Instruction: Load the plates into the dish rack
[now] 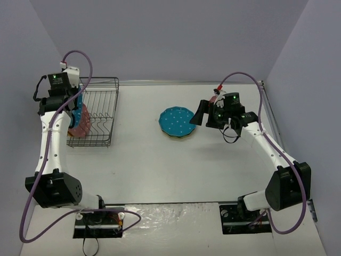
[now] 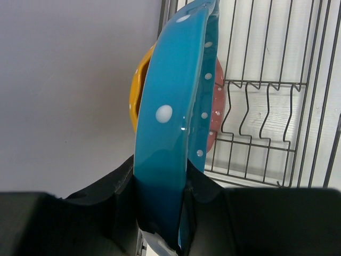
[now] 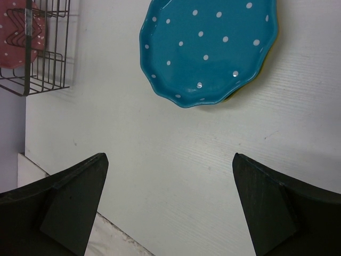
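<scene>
My left gripper [image 1: 73, 101] is shut on a teal-blue polka-dot plate [image 2: 170, 106] and holds it on edge over the left end of the dark wire dish rack [image 1: 101, 109]. In the left wrist view an orange-yellow plate [image 2: 137, 98] stands to the held plate's left and a pink plate [image 2: 215, 114] to its right. The pink plate [image 1: 80, 124] stands upright in the rack. Another teal-blue plate [image 1: 177, 121] lies flat mid-table on an olive-yellow plate [image 3: 243, 94]. My right gripper [image 1: 199, 113] is open and empty, just right of that stack; it hovers over bare table [image 3: 169, 156].
The rack's divider prongs [image 2: 261, 114] to the right of the pink plate hold nothing. A side wall [image 1: 26, 64] rises close behind the rack's left side. The rack's corner [image 3: 45, 58] shows at the upper left of the right wrist view.
</scene>
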Motion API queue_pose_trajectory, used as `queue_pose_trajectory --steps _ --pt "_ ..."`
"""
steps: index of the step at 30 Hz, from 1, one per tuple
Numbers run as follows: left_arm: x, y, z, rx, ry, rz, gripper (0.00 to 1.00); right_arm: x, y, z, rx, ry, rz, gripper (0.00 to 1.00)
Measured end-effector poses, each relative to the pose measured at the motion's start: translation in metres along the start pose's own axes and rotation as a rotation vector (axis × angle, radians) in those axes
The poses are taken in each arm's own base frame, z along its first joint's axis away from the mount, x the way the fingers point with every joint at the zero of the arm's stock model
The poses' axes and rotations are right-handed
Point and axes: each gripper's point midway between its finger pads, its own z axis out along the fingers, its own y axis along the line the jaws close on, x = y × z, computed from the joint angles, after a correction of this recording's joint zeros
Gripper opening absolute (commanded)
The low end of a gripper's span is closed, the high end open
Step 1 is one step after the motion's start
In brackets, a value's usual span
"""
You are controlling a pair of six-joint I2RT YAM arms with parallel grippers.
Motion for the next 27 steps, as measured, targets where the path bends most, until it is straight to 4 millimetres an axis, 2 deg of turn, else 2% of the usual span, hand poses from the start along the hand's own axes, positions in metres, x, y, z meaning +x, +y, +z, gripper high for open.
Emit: queue_pose_trajectory --steps 3,13,20,27 --pt "0.001 -0.002 0.015 0.007 0.004 0.005 0.0 0.007 -0.006 0.002 0.008 0.016 0.002 1.0" --pt "0.023 -0.013 0.067 0.06 0.089 -0.009 0.0 0.021 -0.02 0.004 0.034 0.047 0.02 1.0" --pt "0.028 -0.023 0.081 0.08 0.079 -0.027 0.0 0.023 -0.019 0.0 0.033 0.042 0.018 1.0" --pt "0.067 -0.042 0.094 0.115 0.157 -0.033 0.01 0.024 -0.02 -0.001 0.034 0.04 0.018 1.0"
